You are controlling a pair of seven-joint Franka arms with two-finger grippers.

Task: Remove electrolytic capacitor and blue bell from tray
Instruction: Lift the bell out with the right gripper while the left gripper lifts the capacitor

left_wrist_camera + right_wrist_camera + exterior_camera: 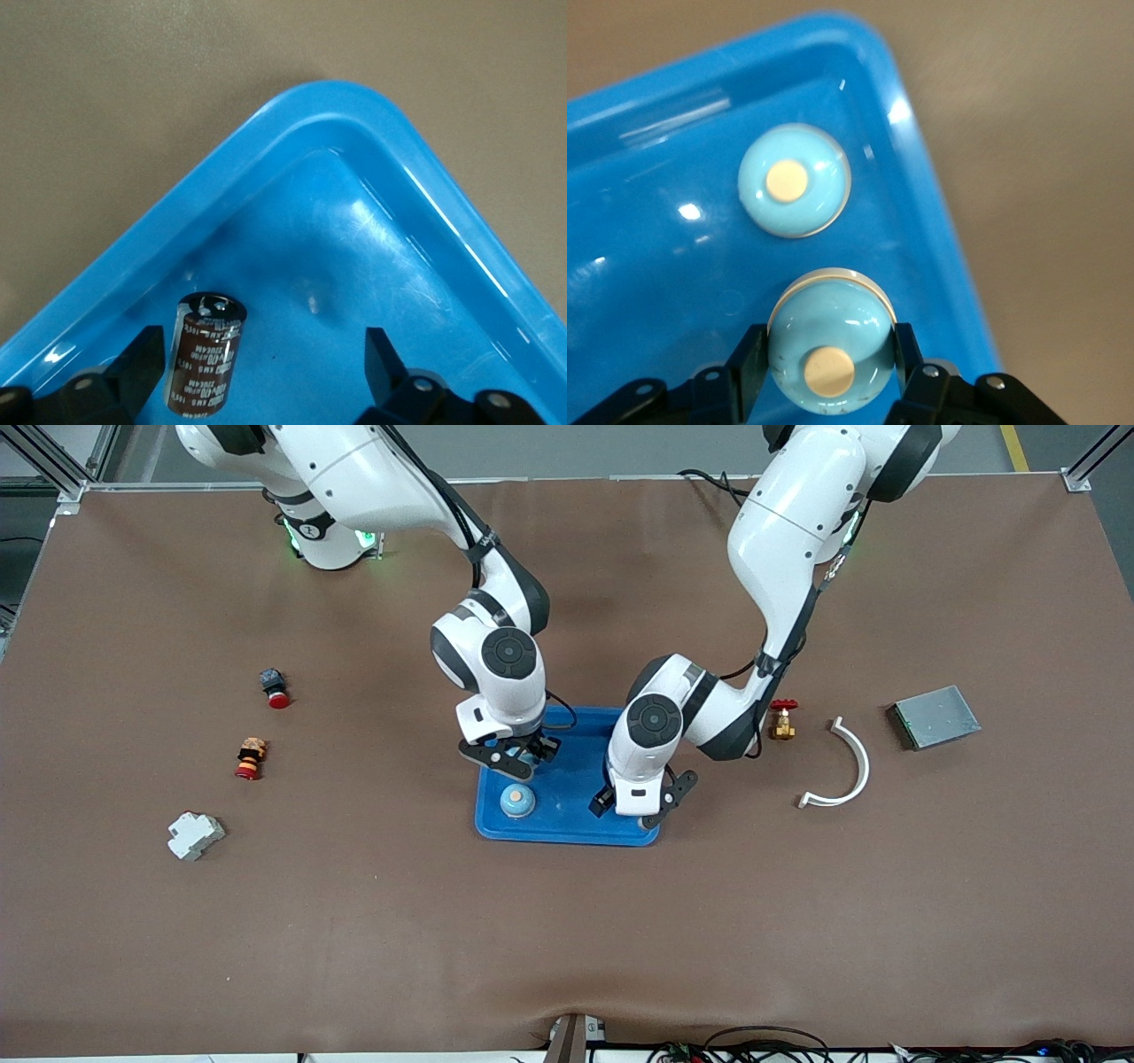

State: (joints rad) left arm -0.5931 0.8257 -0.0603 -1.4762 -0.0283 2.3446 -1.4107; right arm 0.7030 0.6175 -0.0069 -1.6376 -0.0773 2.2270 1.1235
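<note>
Right tool [830,376] is clamped on a blue bell [830,345], one finger on each side of the dome. It sits over the blue tray [921,177], in the part farther from the front camera. It looks like the bell has left the tray floor already. A second bell [794,180] of the same kind sits in the tray just beside it, nearer the front camera [517,800].

Left tool [263,363] has its fingers spread wide and is low in the tray's corner nearer the camera, toward the left arm's end. The electrolytic capacitor [205,354] is between the fingers but way off-centre, nearly against one finger [146,354]. It looks to be lying on its side.

My guesses at what could go wrong:

- The dome is smooth and round, so the bell could squirt out of the pinch and drop back into the tray or onto the second bell.
- When the left tool closes, the near finger hits the can first and may roll it away (cylinder, slick plastic floor).
- The raised rim [354,106] is close, so a finger could catch it and drag the whole tray across the bench [354,912].
</note>
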